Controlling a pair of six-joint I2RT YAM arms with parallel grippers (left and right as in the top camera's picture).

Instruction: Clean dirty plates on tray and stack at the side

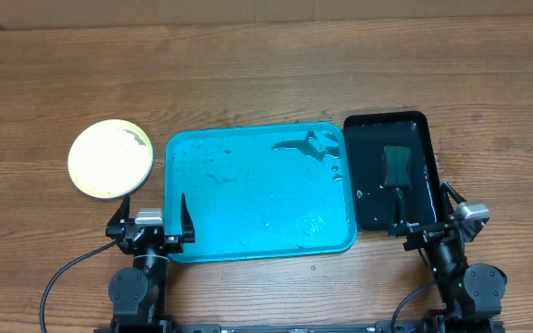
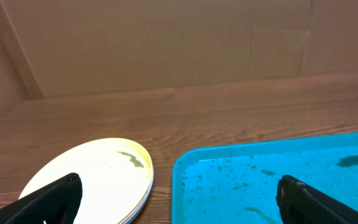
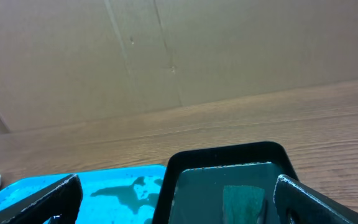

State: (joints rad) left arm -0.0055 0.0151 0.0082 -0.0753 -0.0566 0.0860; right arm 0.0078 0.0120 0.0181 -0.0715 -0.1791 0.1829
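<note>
Turquoise plastic takes up the middle of the wooden bench (image 1: 248, 65). The tray (image 1: 248, 199) lies flat and wet-streaked, with a dark puddle (image 1: 305, 146) toward its 1 o'clock corner and small specks across its floor.

The plates (image 1: 110, 159) sit stacked on the bare wood at the tray's 9 o'clock, near its rim but not touching it. The top one is pale cream with a yellow-green tinge at the edge and a dark smear toward its 1 o'clock. In the left wrist view another rim peeks out underneath, but I cannot tell how many plates are in the stack.

At the tray's 3 o'clock, just beside it, a black tray (image 1: 424, 129) holds shallow water and a green sponge (image 1: 398, 165) lying flat near its centre.

Both arms stand at the bench's 6 o'clock edge. The left end effector (image 1: 155, 211) has its fingers spread wide with nothing between them. It straddles the tray's 7 o'clock corner, one finger over the wood on the plates' side and the other over the tray. The right end effector (image 1: 426, 205) is also spread wide and holds nothing. It sits at the black tray's 6 o'clock end, with the sponge ahead of it and well apart from it.
</note>
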